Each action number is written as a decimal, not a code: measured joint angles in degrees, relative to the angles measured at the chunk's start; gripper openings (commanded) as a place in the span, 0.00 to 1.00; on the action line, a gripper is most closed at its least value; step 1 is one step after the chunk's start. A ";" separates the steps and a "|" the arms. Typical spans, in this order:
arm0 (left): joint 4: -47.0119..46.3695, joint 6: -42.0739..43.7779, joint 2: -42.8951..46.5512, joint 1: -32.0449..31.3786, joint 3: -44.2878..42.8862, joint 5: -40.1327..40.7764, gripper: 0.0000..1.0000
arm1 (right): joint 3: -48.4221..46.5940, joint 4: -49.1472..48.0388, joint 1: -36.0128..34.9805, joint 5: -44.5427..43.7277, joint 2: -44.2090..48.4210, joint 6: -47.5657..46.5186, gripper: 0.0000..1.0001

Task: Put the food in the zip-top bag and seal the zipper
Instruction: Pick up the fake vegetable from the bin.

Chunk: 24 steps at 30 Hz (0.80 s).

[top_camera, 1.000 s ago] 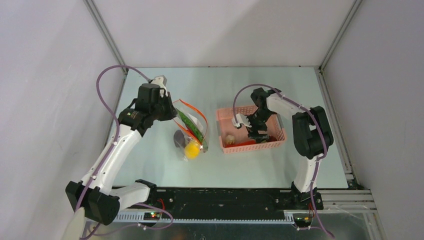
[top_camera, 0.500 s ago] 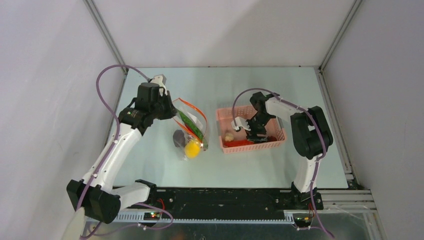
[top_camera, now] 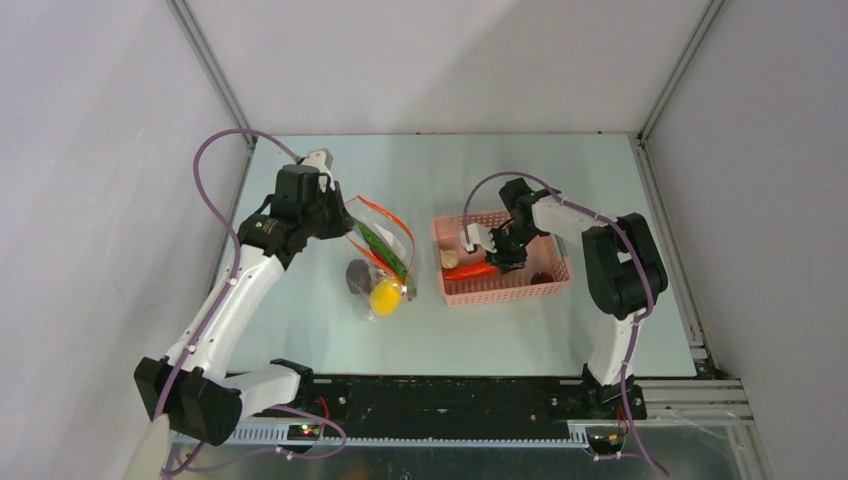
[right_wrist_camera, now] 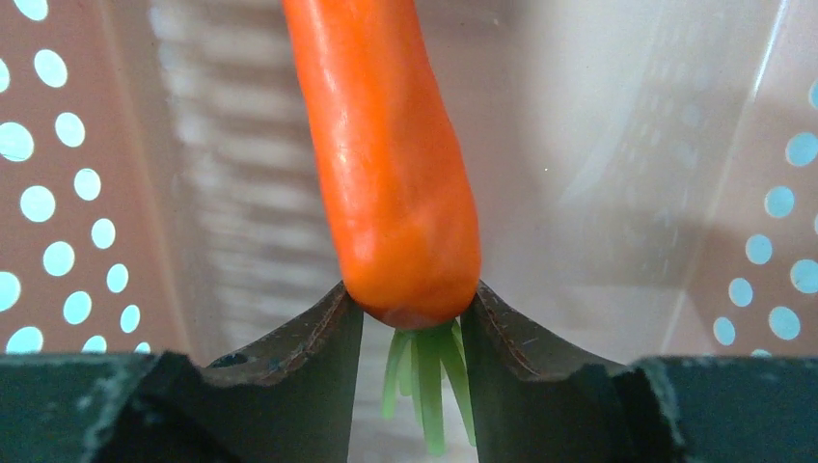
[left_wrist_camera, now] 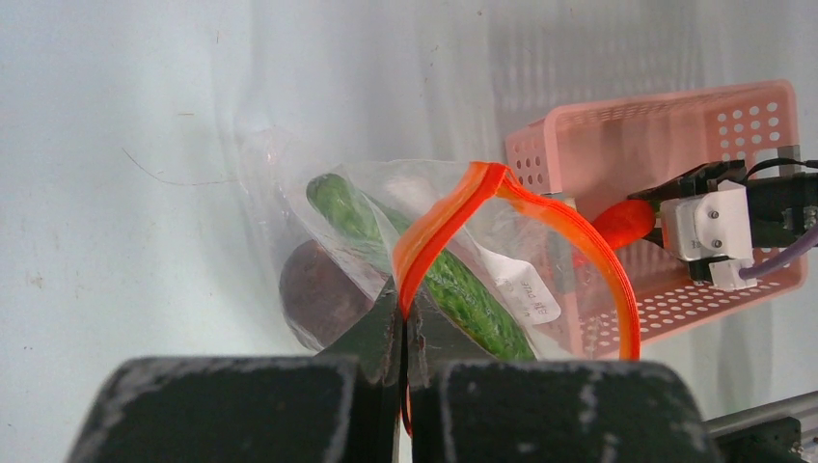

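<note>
Risk: right end effector (right_wrist_camera: 410,318) pinches the carrot (right_wrist_camera: 386,164) only at its stem end inside the basket (top_camera: 505,293), so it could slip on lifting, while left end effector (left_wrist_camera: 400,328) clamps the bag (left_wrist_camera: 289,193) by its zipper (left_wrist_camera: 579,251).

Left wrist view:
- left end effector (left_wrist_camera: 401,323) is blurred, close against the lens, its finger bases cut by the bottom edge.
- zipper (left_wrist_camera: 502,188) runs down between the fingers, and the stretch below the tips is partly hidden.
- dark round fruit (left_wrist_camera: 313,289), just ahead of one finger, is partly covered by it.
- long green pod (left_wrist_camera: 458,294) has its near end hidden behind the other finger.
- white label (left_wrist_camera: 526,285): print too small to read.

Right wrist view:
- orange-red carrot (right_wrist_camera: 386,164), clamped in the right end effector (right_wrist_camera: 413,301), has its far end cut by the top edge.
- green stalk (right_wrist_camera: 424,381) is partly hidden between the fingers.
- pink basket (right_wrist_camera: 58,145): walls blurred on both sides.

Top view:
- right fingertips are hidden under the wrist.
- pale lump (top_camera: 452,258) and dark lump (top_camera: 541,278) nearby are too small to identify.
</note>
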State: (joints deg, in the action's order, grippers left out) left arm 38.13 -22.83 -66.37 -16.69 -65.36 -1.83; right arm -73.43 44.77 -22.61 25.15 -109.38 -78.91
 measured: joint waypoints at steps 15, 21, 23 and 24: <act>-0.37 -0.04 0.04 0.04 0.87 -0.46 0.00 | 1.18 1.97 -3.26 0.85 1.64 -0.79 0.04; -0.50 -0.11 0.46 0.07 0.94 -1.33 0.00 | 1.31 2.80 -3.41 -3.34 4.55 -2.08 0.00; -0.70 -0.15 0.55 0.07 0.94 -1.64 0.00 | 1.36 2.95 -3.30 -5.68 5.99 -2.67 0.00; -0.74 -0.17 0.55 0.09 0.94 -1.75 0.00 | 1.36 2.95 -3.21 -6.49 6.69 -2.89 0.00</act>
State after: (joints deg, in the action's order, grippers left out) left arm 37.39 -23.00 -65.82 -16.60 -64.42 -3.57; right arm -72.07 47.72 -25.82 18.65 -102.69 -81.80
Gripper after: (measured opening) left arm 0.007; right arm 0.071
